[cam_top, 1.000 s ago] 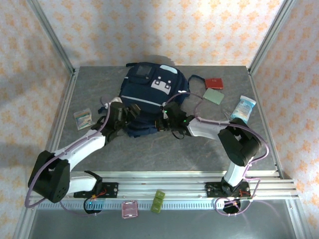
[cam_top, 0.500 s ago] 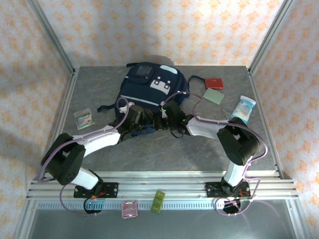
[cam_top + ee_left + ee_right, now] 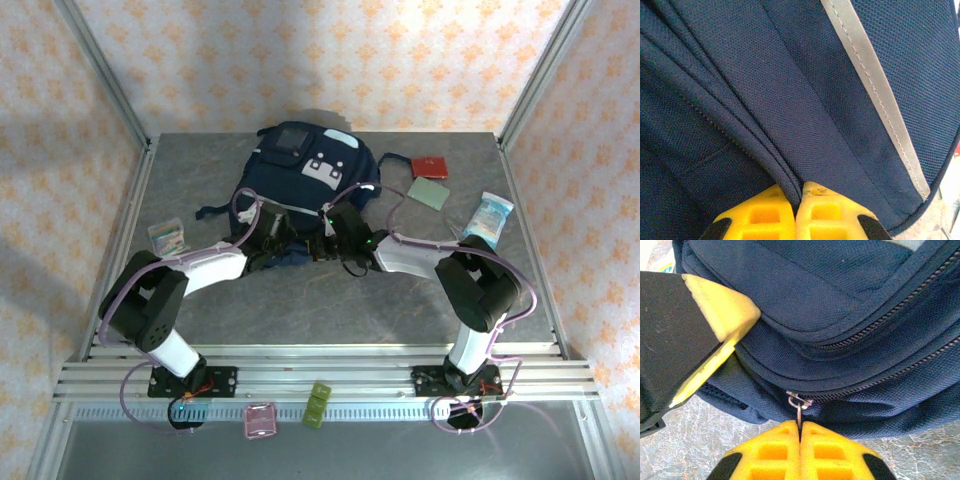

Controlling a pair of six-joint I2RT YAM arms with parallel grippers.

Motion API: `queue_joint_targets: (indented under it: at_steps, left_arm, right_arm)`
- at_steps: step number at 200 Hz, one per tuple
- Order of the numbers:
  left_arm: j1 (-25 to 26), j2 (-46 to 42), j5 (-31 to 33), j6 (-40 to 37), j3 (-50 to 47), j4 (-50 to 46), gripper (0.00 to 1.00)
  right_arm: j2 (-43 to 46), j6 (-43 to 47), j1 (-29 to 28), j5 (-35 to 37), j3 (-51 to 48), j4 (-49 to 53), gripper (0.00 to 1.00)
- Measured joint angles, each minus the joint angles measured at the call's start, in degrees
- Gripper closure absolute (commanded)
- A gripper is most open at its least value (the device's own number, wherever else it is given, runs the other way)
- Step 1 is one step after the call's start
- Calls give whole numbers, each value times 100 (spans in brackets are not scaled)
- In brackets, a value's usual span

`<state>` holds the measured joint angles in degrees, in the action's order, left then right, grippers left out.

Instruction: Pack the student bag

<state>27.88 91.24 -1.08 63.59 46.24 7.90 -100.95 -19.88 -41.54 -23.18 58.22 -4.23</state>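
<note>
- Pinching a fold of navy fabric, the left gripper (image 3: 799, 199) sits closed at lower centre of its wrist view.
- Upper centre, overhead view: student bag (image 3: 305, 175) lying on the table (image 3: 400, 300).
- Lower centre, right wrist view: right gripper (image 3: 800, 432), jaws together, clamps the zipper pull (image 3: 799, 409) on the bag's edge.

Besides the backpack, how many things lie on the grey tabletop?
4: small box at left; red card, green card and blue-white packet at right. The backpack may hide more.

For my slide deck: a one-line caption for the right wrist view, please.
Right tool shut on the small metal zipper pull of the navy-blue fabric backpack lying on the grey table.
</note>
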Motion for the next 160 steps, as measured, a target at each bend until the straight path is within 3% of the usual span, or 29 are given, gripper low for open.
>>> queue_joint_targets:
  at_steps: [32, 73, 116, 160]
  left_arm:
    - [-68, -264, -160, -2, -297, 278, 100]
    - [-138, -557, -365, -24, -651, 516, 100]
    - [-256, -658, -422, -83, -809, 562, 100]
    - [-254, -660, -490, -232, -809, 564, 100]
  right_arm:
    - [0, 0, 319, -63, -2, 107, 100]
    - [-33, -57, 1182, -4, 94, 190, 100]
    - [-619, -260, 1941, 957, 802, 538, 100]
    - [-822, -380, 1965, 1145, 1056, 704, 100]
